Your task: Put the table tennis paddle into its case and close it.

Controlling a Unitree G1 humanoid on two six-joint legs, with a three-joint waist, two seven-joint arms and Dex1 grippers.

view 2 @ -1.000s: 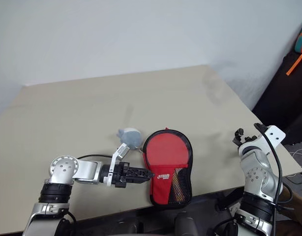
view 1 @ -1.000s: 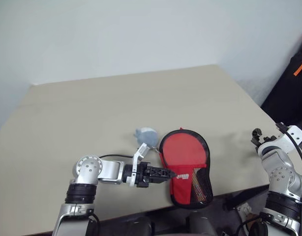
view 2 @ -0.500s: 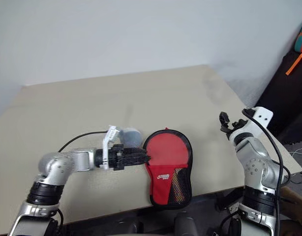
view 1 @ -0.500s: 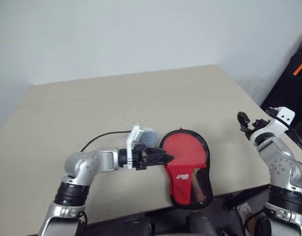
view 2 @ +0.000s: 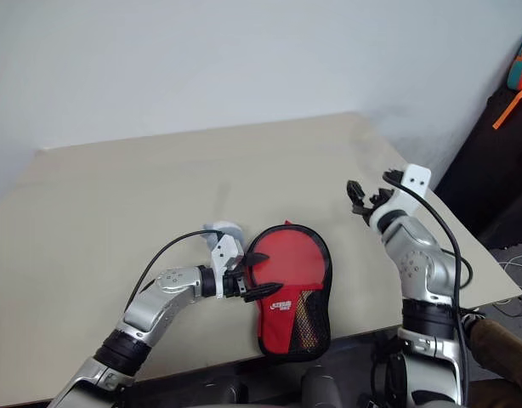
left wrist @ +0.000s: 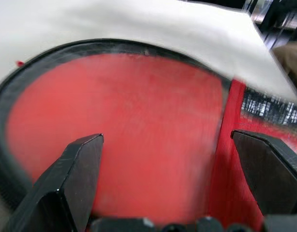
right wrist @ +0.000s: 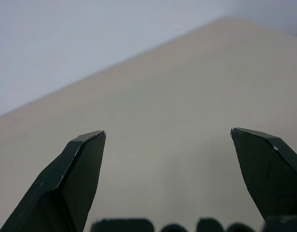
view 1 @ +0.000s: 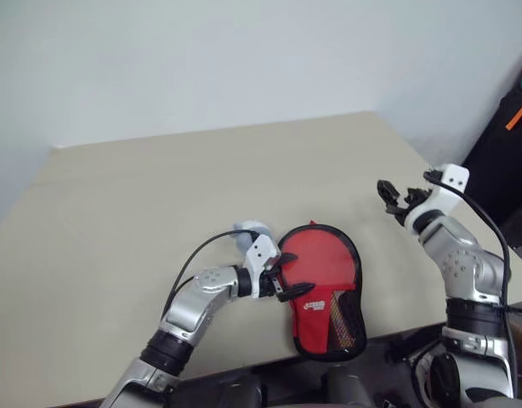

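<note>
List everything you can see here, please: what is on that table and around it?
table: one, beige, takes up most of the scene, set against a pale wall.
case: one, red with black trim and a mesh panel, lying flat near the table's front edge.
table tennis paddle: one, its red face seen inside the case's round end; I cannot see the handle clearly.
soft lump: one, grey-blue, on the table beside the case's round end, partly behind the left arm.
dark bag with an orange strap: one, off the table at the right edge.
left hand: one, black fingers open, at the case's left edge.
right hand: one, black fingers open, raised over the table's right side, holding nothing.
</note>
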